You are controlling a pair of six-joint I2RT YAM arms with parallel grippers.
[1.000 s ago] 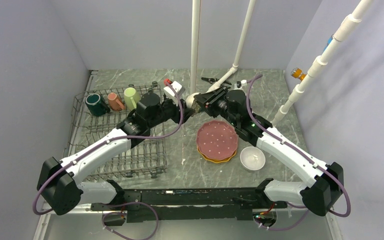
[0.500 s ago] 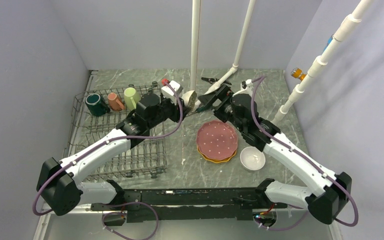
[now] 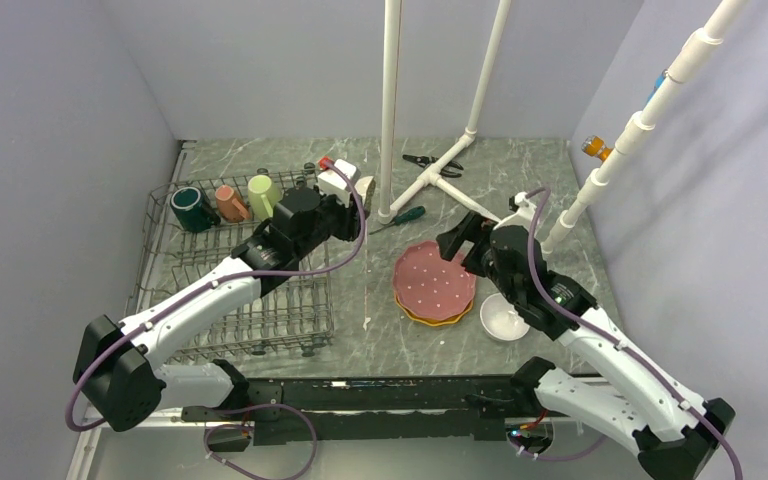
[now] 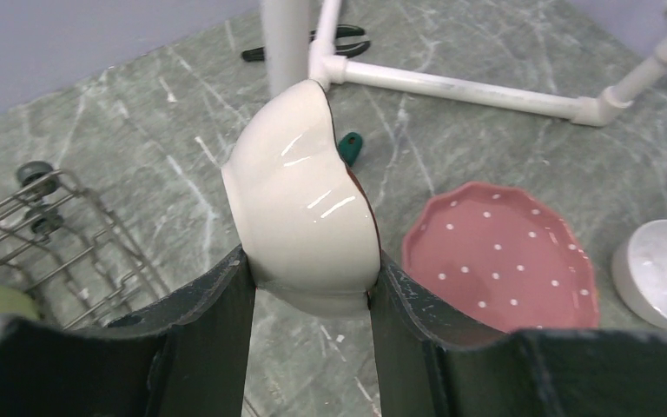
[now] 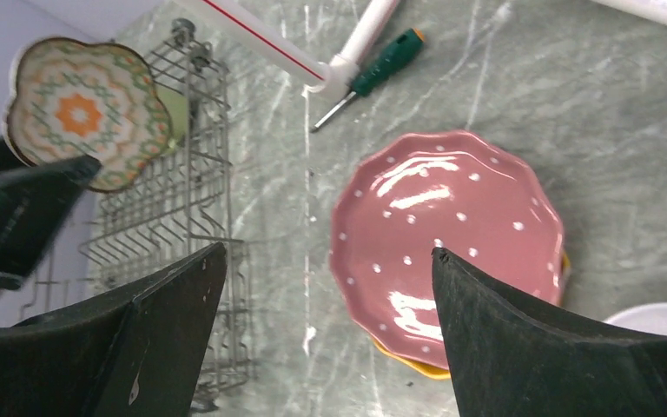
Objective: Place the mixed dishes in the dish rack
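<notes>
My left gripper point(image 4: 310, 276) is shut on the white-bottomed floral bowl point(image 4: 304, 208), holding it on edge in the air just right of the dish rack point(image 3: 222, 300). In the right wrist view the bowl's floral inside point(image 5: 87, 109) faces the camera. My right gripper point(image 5: 327, 252) is open and empty, hanging over the far right edge of the pink scalloped plate point(image 3: 434, 279). That plate lies on the yellow-orange plate point(image 5: 417, 366). A plain white bowl point(image 3: 503, 318) sits right of them. Dark green point(image 3: 192, 209), salmon point(image 3: 228, 203) and light green point(image 3: 263, 192) mugs stand in the rack's far row.
A white pipe frame point(image 3: 390, 110) rises behind the bowl, its foot bars running across the table. A green-handled screwdriver point(image 3: 400, 217) lies by the frame's base and pliers point(image 3: 425, 160) lie further back. Grey walls close in on both sides.
The right gripper opened, let go of the floral bowl and drew back toward the near right. The left gripper kept the bowl and carried it slightly left toward the rack.
</notes>
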